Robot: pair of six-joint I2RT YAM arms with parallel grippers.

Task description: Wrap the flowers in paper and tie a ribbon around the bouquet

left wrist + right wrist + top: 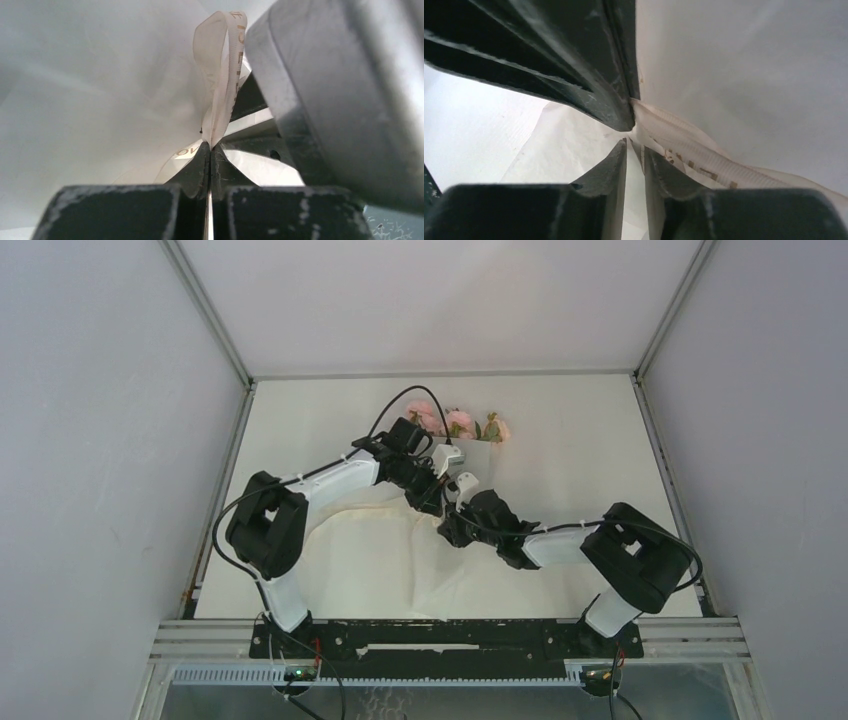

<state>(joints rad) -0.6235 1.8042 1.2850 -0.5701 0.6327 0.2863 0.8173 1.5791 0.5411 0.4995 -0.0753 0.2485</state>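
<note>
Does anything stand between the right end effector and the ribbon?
Nothing visible does. The ribbon lies right at the parted fingertips of the right end effector. The left end effector, shut on the same ribbon, sits just beyond them, crowding the spot.

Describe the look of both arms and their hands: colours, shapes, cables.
Both arms have white link segments between bulky black joint housings: the left arm and the right arm. A black cable loops along each. The left hand and right hand have black, scuffed fingers tapering to wedge-shaped tips.
</note>
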